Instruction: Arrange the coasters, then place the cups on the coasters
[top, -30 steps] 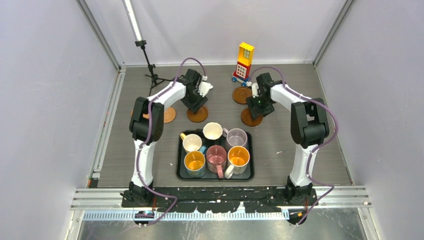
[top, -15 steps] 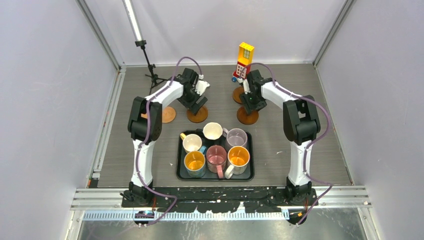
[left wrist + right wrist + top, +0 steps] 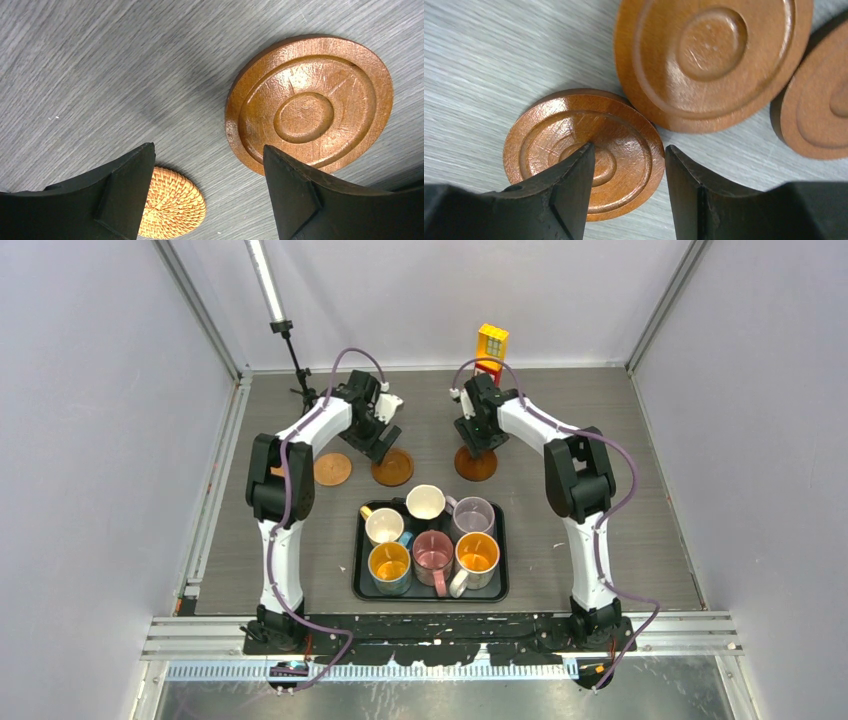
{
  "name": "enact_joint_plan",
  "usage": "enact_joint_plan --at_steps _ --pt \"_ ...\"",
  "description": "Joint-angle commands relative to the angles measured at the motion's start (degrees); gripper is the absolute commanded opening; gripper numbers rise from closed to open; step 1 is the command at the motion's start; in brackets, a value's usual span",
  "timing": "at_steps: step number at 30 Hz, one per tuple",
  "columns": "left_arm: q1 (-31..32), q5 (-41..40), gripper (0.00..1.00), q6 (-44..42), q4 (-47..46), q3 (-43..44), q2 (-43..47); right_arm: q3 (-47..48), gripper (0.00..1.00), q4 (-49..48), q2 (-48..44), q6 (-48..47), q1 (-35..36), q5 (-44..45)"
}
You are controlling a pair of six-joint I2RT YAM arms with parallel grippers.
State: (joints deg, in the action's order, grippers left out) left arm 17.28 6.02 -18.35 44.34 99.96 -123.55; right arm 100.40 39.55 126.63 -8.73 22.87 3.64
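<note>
1 coaster [image 3: 819,95] half off-frame

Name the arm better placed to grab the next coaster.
Right, probably. The right gripper hangs open directly over one coaster, with two other coasters just beyond. The left gripper is open too, but over bare table, with a wooden coaster off to one side.

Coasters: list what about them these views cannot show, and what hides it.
- Top view: only two round brown wooden coasters show; the right arm hides others, so no full count.
- Right wrist view: one coaster cut by the right edge, another by the top.
- Left wrist view: round woven straw mat half behind a black finger of the left gripper.
</note>
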Motion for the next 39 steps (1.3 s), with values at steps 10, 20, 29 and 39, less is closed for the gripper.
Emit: enact_joint_plan --at_steps 10,20,29,39 --pt "-0.04 0.74 0.81 0.9 0.26 1.96 2.28 8.37 0.57 1.27 7.56 2.23 4.57 -1.91" --pt "-0.03 1.62 0.81 2.17 -0.84 3.58 0.16 5.73 0.55 2.6 5.07 1.65 5.06 -6.54" --pt "-0.05 1.67 0.81 2.06 -0.55 4.28 0.13 7.57 0.58 3.08 1.87 1.69 4.65 -6.23" --pt "-0.05 1.71 0.82 1.88 -0.21 3.93 1.57 12.81 0.67 -0.81 -1.83 5.27 -0.02 -7.33"
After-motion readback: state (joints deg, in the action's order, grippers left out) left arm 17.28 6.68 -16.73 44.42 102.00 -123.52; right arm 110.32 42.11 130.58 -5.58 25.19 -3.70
